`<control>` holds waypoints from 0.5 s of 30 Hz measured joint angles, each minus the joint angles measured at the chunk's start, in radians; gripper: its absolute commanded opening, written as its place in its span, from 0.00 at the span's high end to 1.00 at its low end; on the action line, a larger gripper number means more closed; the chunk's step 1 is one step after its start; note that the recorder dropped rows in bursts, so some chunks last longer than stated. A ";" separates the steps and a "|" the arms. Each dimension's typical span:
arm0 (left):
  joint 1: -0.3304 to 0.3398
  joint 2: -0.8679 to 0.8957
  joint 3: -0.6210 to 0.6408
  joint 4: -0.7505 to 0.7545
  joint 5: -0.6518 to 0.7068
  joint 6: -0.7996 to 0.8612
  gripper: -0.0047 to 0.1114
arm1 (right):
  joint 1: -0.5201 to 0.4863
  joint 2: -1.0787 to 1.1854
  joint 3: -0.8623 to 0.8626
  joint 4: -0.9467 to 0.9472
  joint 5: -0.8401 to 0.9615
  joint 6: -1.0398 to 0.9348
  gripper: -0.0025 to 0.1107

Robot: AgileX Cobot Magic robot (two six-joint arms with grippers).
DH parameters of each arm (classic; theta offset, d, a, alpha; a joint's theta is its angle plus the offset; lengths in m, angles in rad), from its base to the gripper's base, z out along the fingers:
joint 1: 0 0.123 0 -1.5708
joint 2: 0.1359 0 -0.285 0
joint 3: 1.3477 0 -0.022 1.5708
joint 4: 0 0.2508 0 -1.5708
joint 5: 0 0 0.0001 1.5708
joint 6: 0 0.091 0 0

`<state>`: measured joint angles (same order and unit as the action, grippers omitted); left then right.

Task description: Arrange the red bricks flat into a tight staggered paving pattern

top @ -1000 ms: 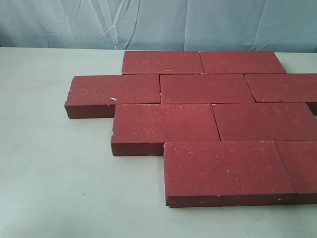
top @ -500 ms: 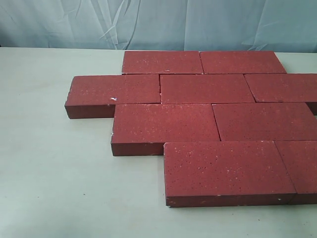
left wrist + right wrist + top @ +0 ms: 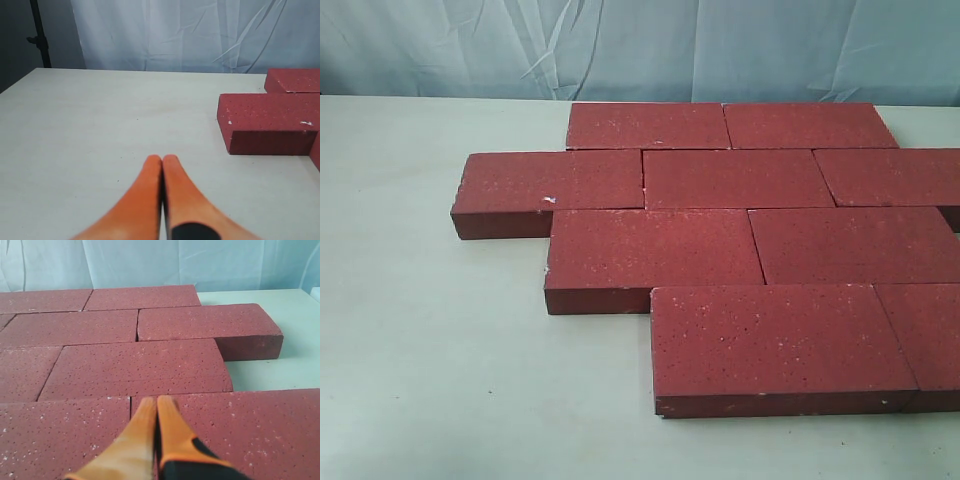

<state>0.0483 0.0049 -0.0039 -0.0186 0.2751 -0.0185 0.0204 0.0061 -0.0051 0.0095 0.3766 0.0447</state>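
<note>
Red bricks (image 3: pixel 740 230) laid flat on the pale worktop (image 3: pixel 430 340) in four rows, each row offset from the one behind, seams showing as thin dark lines with no open gaps in the exterior view. By the look of it, pattern done or very nearly so, leaving only a check and perhaps a last nudge. Left claw (image 3: pixel 161 160) pressed shut, holding nothing, poised over bare worktop short of the projecting end brick (image 3: pixel 267 120) of the second row. Right claw (image 3: pixel 156 401) likewise closed and empty, hovering low over the nearest row, just beside the seam between two bricks. For any tightening: push with closed tips square against a brick's end face, low and level, along the row rather than across it, so as not to skew neighbours or tip an edge up. Press gently, given gritty faces likely prone to sticking and then jumping. Right edge of the layout cut off in the exterior view, but the right wrist view shows tight seams there in the back three rows. Around: a wrinkled pale cloth (image 3: pixel 620 50) behind and a dark stand (image 3: pixel 39 35) beyond the far corner in the left wrist view, neither near enough to hinder a push.
</note>
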 measured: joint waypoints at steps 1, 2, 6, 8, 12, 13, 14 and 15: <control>0.000 0.000 0.000 0.000 0.000 0.000 0.96 | 0.000 0.000 0.000 0.000 0.000 0.000 0.98; 0.000 0.000 0.000 0.000 0.000 0.000 0.96 | 0.000 0.000 0.000 0.000 0.000 0.000 0.98; 0.000 0.000 0.000 0.007 0.000 0.000 0.96 | 0.000 0.000 0.000 0.000 0.000 0.000 0.98; 0.000 0.000 0.000 0.007 0.000 -0.002 0.96 | 0.000 0.000 0.000 0.000 0.000 0.000 0.98; 0.000 0.000 0.000 0.012 0.000 -0.002 0.96 | 0.000 0.000 0.000 0.000 0.000 0.000 0.98; 0.000 0.000 0.000 0.019 0.000 -0.002 0.96 | 0.000 0.000 0.000 0.000 0.000 0.000 0.98; 0.000 0.000 0.000 0.019 -0.002 -0.002 0.96 | 0.000 0.000 0.000 0.000 0.000 0.000 0.98; 0.000 0.000 0.000 0.019 -0.007 -0.002 0.96 | 0.000 0.000 0.000 0.000 0.000 0.000 0.98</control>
<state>0.0483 0.0049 -0.0039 0.0000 0.2679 -0.0203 0.0204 0.0061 -0.0051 0.0095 0.3766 0.0447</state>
